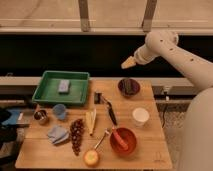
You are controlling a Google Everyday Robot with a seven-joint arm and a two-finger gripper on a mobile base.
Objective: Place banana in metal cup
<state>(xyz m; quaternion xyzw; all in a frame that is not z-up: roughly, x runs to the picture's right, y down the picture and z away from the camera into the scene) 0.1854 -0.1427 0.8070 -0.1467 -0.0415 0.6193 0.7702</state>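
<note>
Two things matter to us: the banana (91,121) lies flat mid-tabletop (40,152), untouched, well apart from the metal cup (41,117) at the left edge. Our gripper (128,62) hangs high beyond the far edge, open and empty, presumably poised for its approach. We can read no writing anywhere.

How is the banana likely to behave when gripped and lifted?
The banana looks slender and slightly curved, so probably stiff and light, though soft enough to bruise. Lying flat, it seems unlikely to roll. The claw hangs above the far edge of the table, well away.
</note>
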